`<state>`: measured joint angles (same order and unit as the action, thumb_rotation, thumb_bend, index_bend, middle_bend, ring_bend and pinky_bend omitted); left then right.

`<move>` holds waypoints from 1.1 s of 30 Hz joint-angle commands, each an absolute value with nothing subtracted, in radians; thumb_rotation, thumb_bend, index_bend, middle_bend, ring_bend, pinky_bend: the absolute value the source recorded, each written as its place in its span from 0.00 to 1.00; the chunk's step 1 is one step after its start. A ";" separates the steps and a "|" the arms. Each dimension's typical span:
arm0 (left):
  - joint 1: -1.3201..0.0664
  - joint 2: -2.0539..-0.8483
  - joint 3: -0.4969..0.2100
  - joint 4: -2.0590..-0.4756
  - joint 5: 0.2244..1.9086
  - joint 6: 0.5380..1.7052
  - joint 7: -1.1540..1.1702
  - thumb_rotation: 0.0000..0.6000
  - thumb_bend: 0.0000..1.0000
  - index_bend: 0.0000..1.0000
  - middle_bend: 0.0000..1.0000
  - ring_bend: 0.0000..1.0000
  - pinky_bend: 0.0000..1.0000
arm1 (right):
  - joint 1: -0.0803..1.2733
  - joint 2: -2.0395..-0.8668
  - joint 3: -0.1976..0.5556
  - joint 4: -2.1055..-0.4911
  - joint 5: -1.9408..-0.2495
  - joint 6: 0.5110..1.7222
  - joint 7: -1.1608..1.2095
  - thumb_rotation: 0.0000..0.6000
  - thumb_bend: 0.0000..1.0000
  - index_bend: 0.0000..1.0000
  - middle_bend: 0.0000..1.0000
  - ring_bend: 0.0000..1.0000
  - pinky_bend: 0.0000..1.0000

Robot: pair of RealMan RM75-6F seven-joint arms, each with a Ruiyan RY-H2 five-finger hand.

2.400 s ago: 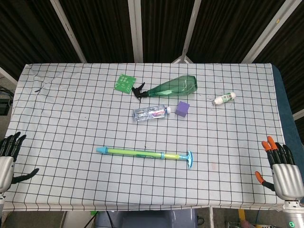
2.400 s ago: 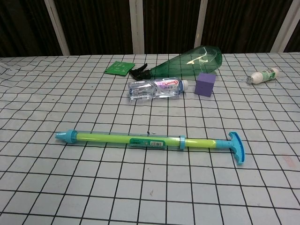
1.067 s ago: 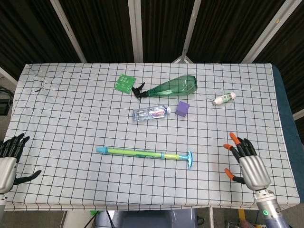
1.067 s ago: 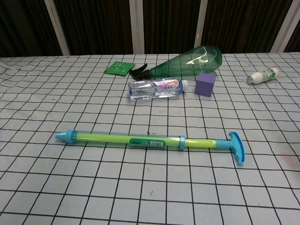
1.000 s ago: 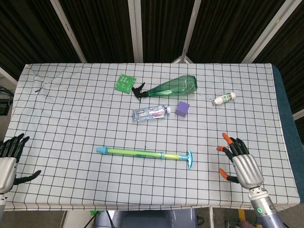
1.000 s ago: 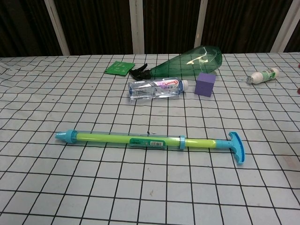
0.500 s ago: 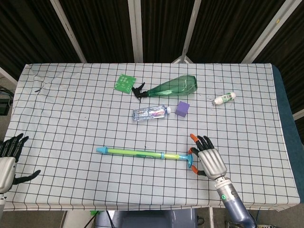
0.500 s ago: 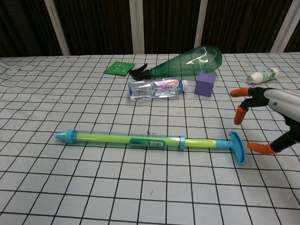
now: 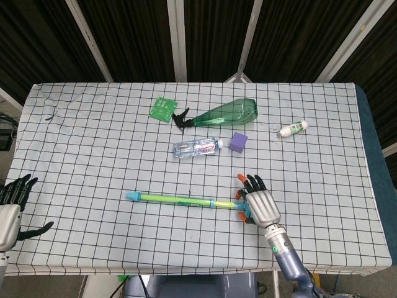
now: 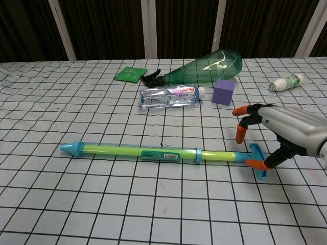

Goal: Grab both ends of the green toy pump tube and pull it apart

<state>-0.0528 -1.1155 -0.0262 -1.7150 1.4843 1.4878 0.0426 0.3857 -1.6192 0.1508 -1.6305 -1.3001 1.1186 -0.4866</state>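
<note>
The green toy pump tube [image 9: 177, 200] lies flat across the front middle of the checked cloth, its blue cap to the left. In the chest view the tube [image 10: 153, 152] ends on the right in a blue T-handle [image 10: 254, 149]. My right hand [image 9: 260, 207] hovers over that handle end. Seen from the chest, the right hand [image 10: 286, 132] has its orange-tipped fingers spread around the handle, the thumb tip close to it, without closing on it. My left hand [image 9: 11, 212] stays at the table's front left edge, fingers apart and holding nothing, far from the cap end.
Behind the tube lie a green spray bottle [image 9: 223, 113], a crushed water bottle [image 9: 197, 148], a purple cube [image 9: 238, 142] and a green packet [image 9: 163, 107]. A small white bottle [image 9: 292, 129] is at the back right. The table's front edge is near both hands.
My right hand has travelled left from the front right corner to the tube's handle end. The tube and my left hand have not moved.
</note>
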 commanded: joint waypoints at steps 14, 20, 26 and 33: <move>-0.056 -1.112 -0.030 -1.714 1.477 1.481 0.026 1.00 0.07 0.00 0.00 0.00 0.00 | 0.427 -1.715 0.155 -1.547 -1.247 1.122 -0.528 1.00 0.31 0.48 0.15 0.00 0.00; -0.057 -1.111 -0.030 -1.716 1.475 1.479 0.024 1.00 0.07 0.00 0.00 0.00 0.00 | 0.431 -1.710 0.155 -1.552 -1.233 1.126 -0.534 1.00 0.31 0.49 0.15 0.00 0.00; -0.057 -1.111 -0.030 -1.718 1.476 1.479 0.025 1.00 0.07 0.00 0.00 0.00 0.00 | 0.432 -1.703 0.147 -1.556 -1.222 1.129 -0.537 1.00 0.34 0.51 0.15 0.00 0.00; -0.056 -1.110 -0.034 -1.721 1.470 1.483 0.020 1.00 0.07 0.00 0.00 0.00 0.00 | 0.435 -1.693 0.139 -1.562 -1.207 1.132 -0.547 1.00 0.38 0.55 0.16 0.00 0.00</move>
<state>-0.0556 -1.1096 -0.0337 -1.7205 1.4694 1.4834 0.0198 0.4345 -1.6938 0.1395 -1.5621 -1.2077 1.1316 -0.5468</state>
